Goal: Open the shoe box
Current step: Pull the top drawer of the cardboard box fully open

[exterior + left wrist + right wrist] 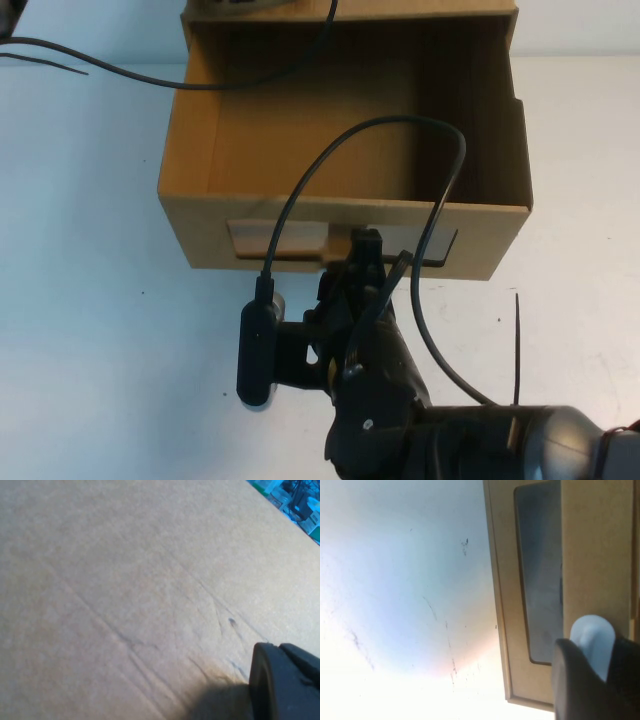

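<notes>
High view: shoe box [345, 150], plain brown cardboard, on white table [80, 300], top open (interior showing). Right gripper [366, 243] reaches forward, touching its front-wall tab. Left gripper [282, 680] close against cardboard. Closure of either: cannot tell.

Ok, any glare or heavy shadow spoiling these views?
Right wrist view: glare whites out the table beside the shoe box, where the right gripper sits. Left wrist view: left gripper casts a shadow on cardboard. High view: no glare; box interior partly shaded.
</notes>
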`<action>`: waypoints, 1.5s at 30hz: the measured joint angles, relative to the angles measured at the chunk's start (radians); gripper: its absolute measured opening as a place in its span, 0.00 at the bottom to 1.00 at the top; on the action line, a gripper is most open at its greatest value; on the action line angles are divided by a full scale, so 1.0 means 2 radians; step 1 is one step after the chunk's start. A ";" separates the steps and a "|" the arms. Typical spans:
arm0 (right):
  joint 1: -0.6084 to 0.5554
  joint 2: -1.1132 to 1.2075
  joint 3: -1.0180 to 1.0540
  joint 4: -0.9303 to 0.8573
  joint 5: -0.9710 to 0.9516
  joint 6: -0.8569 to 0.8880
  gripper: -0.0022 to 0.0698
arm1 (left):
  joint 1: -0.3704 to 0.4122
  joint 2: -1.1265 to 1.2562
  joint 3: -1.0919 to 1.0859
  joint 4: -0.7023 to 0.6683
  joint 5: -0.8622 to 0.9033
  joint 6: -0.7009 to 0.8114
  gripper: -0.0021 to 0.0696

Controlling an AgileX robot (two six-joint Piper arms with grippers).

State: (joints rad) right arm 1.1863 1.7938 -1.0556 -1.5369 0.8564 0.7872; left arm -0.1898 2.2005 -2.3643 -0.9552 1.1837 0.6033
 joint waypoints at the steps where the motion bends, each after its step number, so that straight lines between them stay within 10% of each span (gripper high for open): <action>1: 0.000 0.000 0.000 0.001 0.000 0.000 0.19 | 0.000 0.000 0.000 0.000 0.000 0.000 0.02; 7: 0.000 0.000 0.000 -0.003 0.002 0.001 0.21 | 0.001 0.000 0.000 -0.004 -0.002 0.000 0.02; 15: 0.007 -0.003 0.006 -0.003 -0.005 0.002 0.54 | 0.001 -0.004 0.003 -0.006 -0.017 0.001 0.02; 21: 0.032 -0.049 0.010 -0.015 -0.054 0.003 0.61 | 0.004 -0.025 0.009 0.014 -0.019 0.006 0.02; 36: 0.056 -0.116 0.010 0.001 -0.029 0.001 0.60 | 0.006 -0.085 0.012 0.019 -0.014 0.002 0.02; 45: 0.047 -0.116 0.010 0.027 0.003 -0.033 0.26 | 0.013 -0.130 0.013 0.029 0.001 0.001 0.02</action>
State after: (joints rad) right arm 1.2801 1.5611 -1.0352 -1.4823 0.8618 0.7209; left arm -0.1639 1.9404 -2.3381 -0.8976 1.1863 0.6053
